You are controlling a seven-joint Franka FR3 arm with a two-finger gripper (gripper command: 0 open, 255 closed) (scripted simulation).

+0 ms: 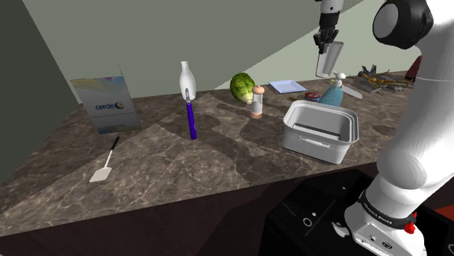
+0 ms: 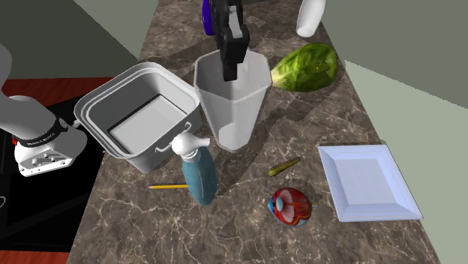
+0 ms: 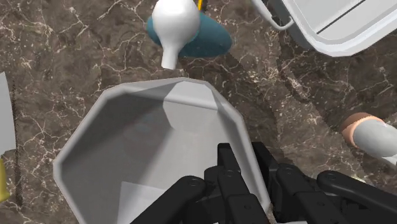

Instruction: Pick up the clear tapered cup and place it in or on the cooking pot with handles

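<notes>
While two fingers [image 2: 231,49] grip one raised cup [image 2: 236,112], one pot [image 1: 309,142] sits nearby.

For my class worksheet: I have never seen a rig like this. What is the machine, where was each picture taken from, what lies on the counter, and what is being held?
This is a simulated white robot arm ending in a black two-finger gripper. One picture looks from beside its stand, one down onto the counter, one from a camera on the hand. On the dark marbled counter stand a grey pot with handles, a teal bottle, a green vegetable and a square plate. The gripper clasps a pale tapered cup by its rim, lifted above the counter.
</notes>
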